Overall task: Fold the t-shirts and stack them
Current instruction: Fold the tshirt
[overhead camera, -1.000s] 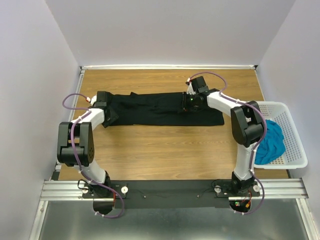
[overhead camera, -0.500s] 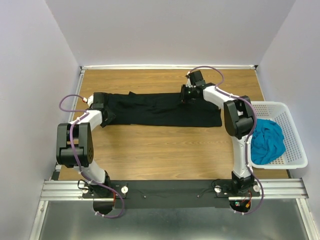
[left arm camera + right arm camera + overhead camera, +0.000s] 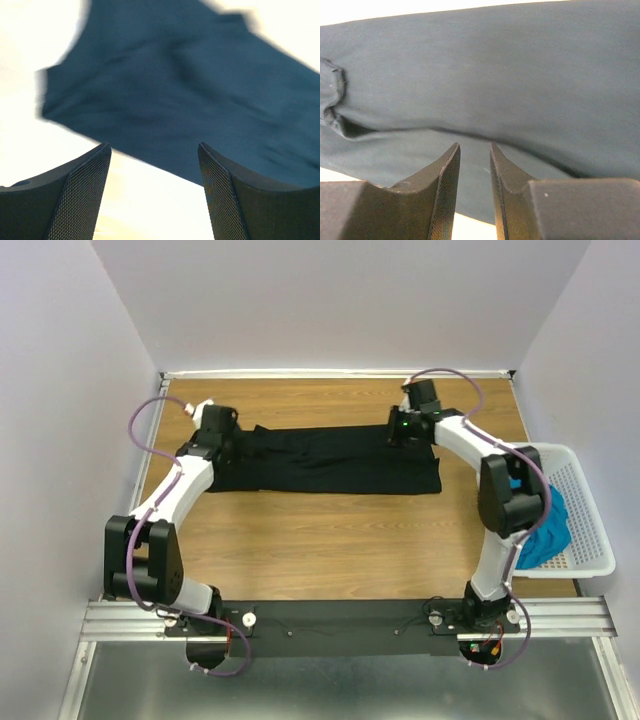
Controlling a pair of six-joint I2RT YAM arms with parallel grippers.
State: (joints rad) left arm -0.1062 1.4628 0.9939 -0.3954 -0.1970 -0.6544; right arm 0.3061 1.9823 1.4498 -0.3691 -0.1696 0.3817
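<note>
The black t-shirt (image 3: pixel 330 458) lies flat on the wooden table (image 3: pixel 330 540) as a long folded strip running left to right. My left gripper (image 3: pixel 222 432) hovers over its left end. In the left wrist view this gripper (image 3: pixel 152 145) is wide open and empty, with the shirt (image 3: pixel 190 90) just ahead of it. My right gripper (image 3: pixel 398 432) is over the strip's far right part. In the right wrist view this gripper (image 3: pixel 474 145) has a narrow gap, holds nothing, and sits just above the cloth (image 3: pixel 485 75). The teal-blue t-shirt (image 3: pixel 545 525) lies crumpled in the basket.
A white lattice basket (image 3: pixel 578 456) stands at the table's right edge, partly behind the right arm. Light walls close in the table at the back and sides. The arm bases sit on a black rail at the near edge.
My left arm has swung further back and a little right over the shirt's left end. My right gripper has moved right along the shirt's far edge. The shirt stays flat.
</note>
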